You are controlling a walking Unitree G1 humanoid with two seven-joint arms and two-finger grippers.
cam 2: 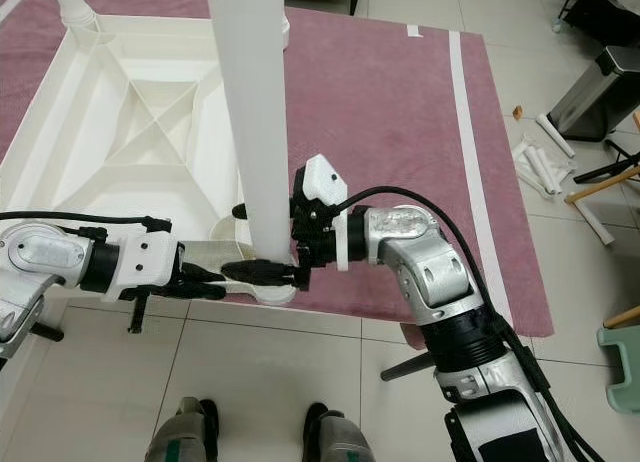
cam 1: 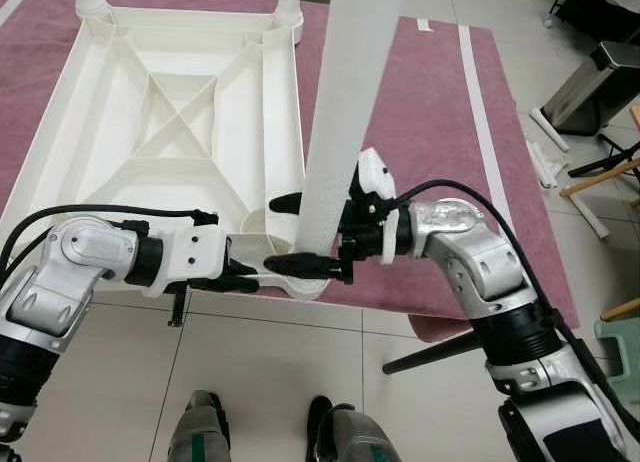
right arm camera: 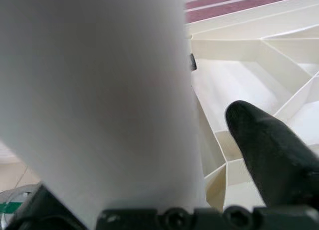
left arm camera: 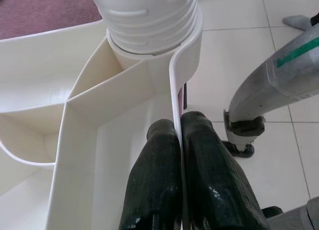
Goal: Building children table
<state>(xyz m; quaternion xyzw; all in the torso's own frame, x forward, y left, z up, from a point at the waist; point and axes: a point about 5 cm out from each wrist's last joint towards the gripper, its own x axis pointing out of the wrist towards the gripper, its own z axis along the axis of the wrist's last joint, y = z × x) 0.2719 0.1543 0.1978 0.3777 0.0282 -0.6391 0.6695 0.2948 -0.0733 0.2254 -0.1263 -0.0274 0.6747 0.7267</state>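
- The table top (cam 1: 150,112) lies upside down on the purple rug (cam 1: 420,132), ribs facing up, and its near corner reaches over the tiles at about 12 o'clock from my feet.
- My right gripper (cam 1: 290,232) is around the white leg (cam 1: 340,132) low on its shaft, one finger on each side, not closed on it. The leg stands almost upright in the near corner socket (left arm camera: 149,46).
- My left gripper (left arm camera: 177,155) is pinched shut on the thin rim of the table top, just beside that socket, at about 9 o'clock from the leg. It keeps the top from sliding.
- In the left wrist view the threaded end of the leg sits in the socket collar, and some ridges are above the collar. I judge it is not fully seated yet.
- Two other legs (cam 1: 290,2) stand in the far corners, around 11 and 12 o'clock.
- To do this step well, I would keep the leg straight over the socket and turn it in short strokes with light downward pressure. A tilted leg can cross the thread.
- I would hold the rim firmly but not bend it, because the plastic looks thin.
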